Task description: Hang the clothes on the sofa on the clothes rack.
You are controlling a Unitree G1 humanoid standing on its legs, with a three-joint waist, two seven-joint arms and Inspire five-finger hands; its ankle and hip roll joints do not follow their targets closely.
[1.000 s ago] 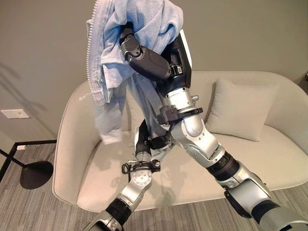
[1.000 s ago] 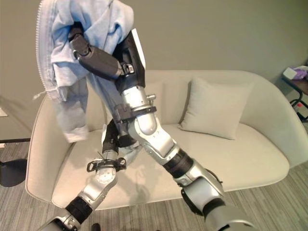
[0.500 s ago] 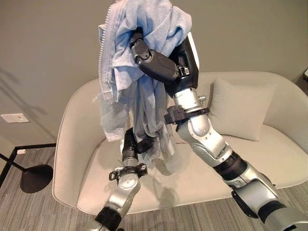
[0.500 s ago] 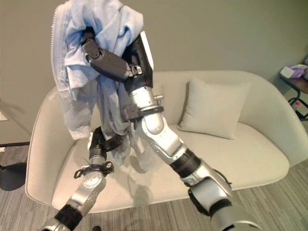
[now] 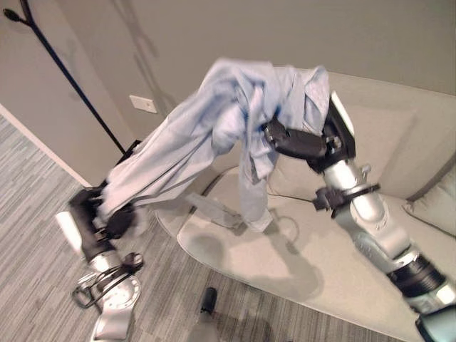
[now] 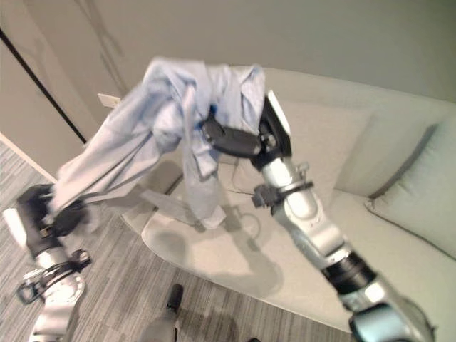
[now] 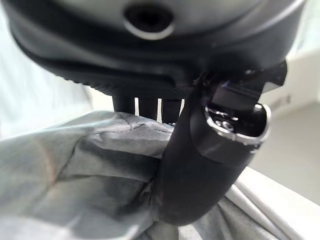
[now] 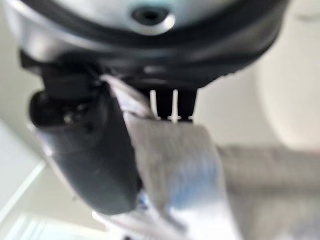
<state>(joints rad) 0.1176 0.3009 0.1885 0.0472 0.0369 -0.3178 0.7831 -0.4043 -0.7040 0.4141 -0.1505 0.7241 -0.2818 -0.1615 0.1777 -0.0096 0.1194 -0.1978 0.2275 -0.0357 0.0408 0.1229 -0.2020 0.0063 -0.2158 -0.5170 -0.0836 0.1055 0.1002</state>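
I am holding one light blue garment [image 5: 214,128] up in the air with both robot hands, and it is stretching between them like a bridge. My right robot hand [image 5: 285,140] is gripping the bunched top part of the cloth high above the sofa [image 5: 342,242]. In the right wrist view the thumb [image 8: 85,150] is pressing a fold of cloth against the fingers, so that robot hand is closed on the garment. My left robot hand [image 5: 107,217] is lower and off to the left, out over the floor [image 5: 43,178], and it is closed on the other end of the cloth. In the left wrist view its thumb [image 7: 200,165] is curling down over the grey-blue fabric.

One loose piece of the garment is hanging down from the high bunch, and its bottom end is dangling just above the sofa seat. The cloth is not lying on the sofa now.

The sofa is pale and rounded, and its left end is curving near the middle of the head views. One cushion [image 6: 420,199] is leaning at the sofa's right side. One thin dark pole [image 5: 64,71] is slanting up along the wall [image 5: 185,43] at the far left, its lower end near the cloth in the head views. One small white plate [image 5: 143,104] is sitting on the wall beside the pole. There is open striped floor to the left of the sofa and under my left arm.
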